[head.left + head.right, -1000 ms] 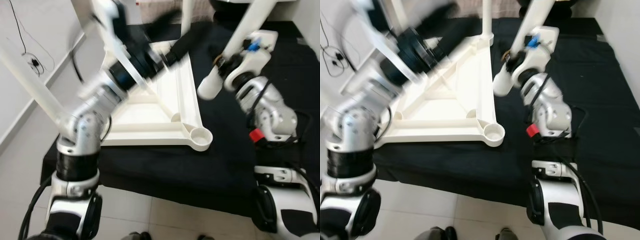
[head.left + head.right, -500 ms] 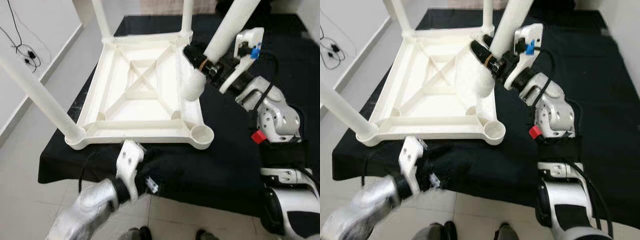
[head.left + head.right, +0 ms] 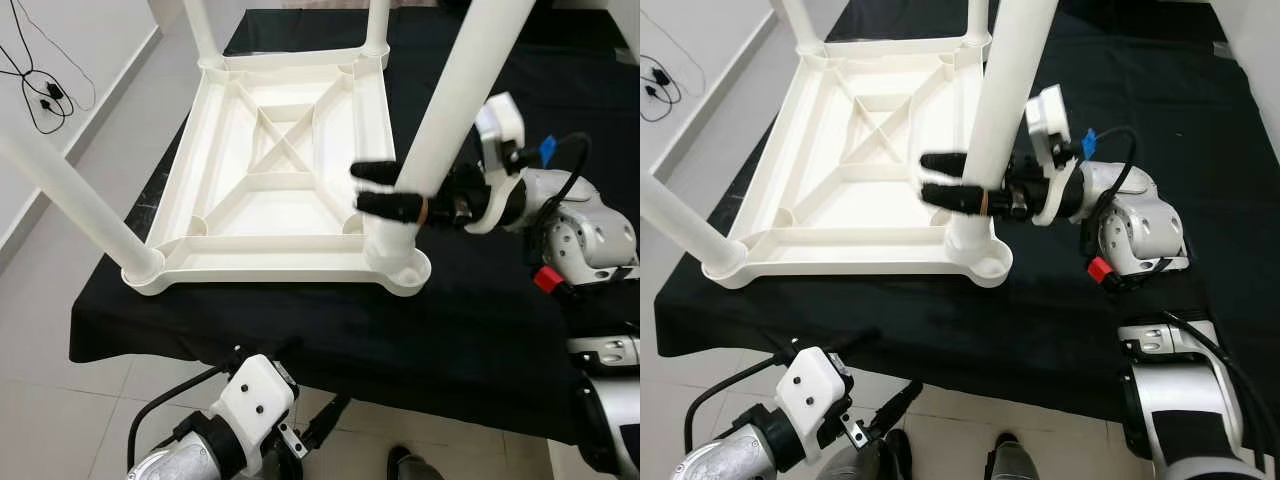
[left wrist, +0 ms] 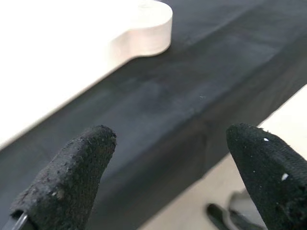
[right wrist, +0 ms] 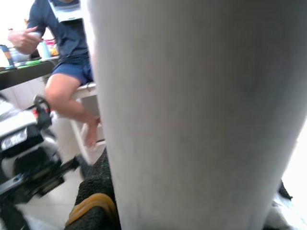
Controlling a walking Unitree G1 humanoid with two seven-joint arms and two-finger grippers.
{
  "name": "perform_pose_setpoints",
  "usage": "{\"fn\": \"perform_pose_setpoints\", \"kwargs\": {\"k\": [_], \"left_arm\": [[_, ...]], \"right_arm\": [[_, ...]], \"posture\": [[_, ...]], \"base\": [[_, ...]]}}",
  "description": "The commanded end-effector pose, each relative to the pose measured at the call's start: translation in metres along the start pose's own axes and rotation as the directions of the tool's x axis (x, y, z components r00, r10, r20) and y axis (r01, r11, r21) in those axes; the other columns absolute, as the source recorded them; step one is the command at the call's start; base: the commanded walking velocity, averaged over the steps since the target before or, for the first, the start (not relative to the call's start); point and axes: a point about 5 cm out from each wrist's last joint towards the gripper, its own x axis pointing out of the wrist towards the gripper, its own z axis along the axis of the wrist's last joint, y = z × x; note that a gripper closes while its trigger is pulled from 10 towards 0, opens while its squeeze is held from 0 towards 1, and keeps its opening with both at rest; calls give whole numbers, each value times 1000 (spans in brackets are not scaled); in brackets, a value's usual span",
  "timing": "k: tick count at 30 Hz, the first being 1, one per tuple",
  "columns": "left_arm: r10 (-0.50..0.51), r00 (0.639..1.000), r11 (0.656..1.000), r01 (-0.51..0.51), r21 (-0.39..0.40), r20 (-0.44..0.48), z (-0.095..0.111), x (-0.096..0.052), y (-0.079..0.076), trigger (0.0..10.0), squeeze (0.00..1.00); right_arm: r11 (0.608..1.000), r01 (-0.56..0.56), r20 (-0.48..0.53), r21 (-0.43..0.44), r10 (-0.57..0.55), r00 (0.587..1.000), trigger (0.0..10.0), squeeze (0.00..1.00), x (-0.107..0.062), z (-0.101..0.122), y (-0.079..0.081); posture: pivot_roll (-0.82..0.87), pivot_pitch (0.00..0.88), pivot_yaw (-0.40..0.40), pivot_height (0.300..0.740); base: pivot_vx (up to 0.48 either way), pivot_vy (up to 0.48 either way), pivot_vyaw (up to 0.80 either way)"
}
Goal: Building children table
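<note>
One upturned white table top (image 3: 280, 185) is seen on one black cloth (image 3: 480, 320). Four white legs are counted, one at each corner. One person (image 5: 67, 52) is seated.

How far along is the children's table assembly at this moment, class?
Done: three legs already stand in corners of the upturned tabletop. In hand: the right gripper holds the fourth leg, its lower end at the near right corner socket. Left: seating it fully and letting go. The left gripper hangs idle.
</note>
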Motion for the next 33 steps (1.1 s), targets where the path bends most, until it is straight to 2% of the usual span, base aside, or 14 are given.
{"fn": "perform_pose_setpoints", "kwargs": {"k": [1,6,11,17,23,28,33], "left_arm": [[-6,1000,999,6,39,-11,-2,-4,-3,10000,0],[17,1000,999,-17,38,7,-2,-7,-6,10000,0],[-8,999,1000,9,-5,42,-1,-10,-12,10000,0],[-22,998,999,23,-22,57,-1,-10,-14,10000,0],[-29,997,998,32,-50,75,3,-13,-16,10000,0],[-34,996,998,39,-57,80,4,-15,-17,10000,0],[-37,996,997,42,-61,82,4,-17,-17,10000,0]], "right_arm": [[998,-64,-33,-12,64,997,10000,0,3,3,2],[994,-112,-52,-9,111,992,10000,0,1,5,0],[987,-161,-42,-25,159,986,10000,0,3,10,-1],[984,-172,-53,-45,169,984,10000,0,2,13,0],[986,-137,-114,-99,126,986,10000,0,-2,3,-1],[991,-85,-118,-101,73,990,10000,0,-6,0,-7],[992,-84,-114,-96,73,991,10000,0,-10,1,-6]], "posture": [[30,327,55,740],[33,322,56,740],[35,327,66,740],[40,337,68,740],[64,371,75,740],[74,379,73,740],[79,386,75,740]], "base": [[0,0,0],[0,0,0],[0,0,0],[0,0,0],[0,0,0],[0,0,0],[0,0,0]]}}
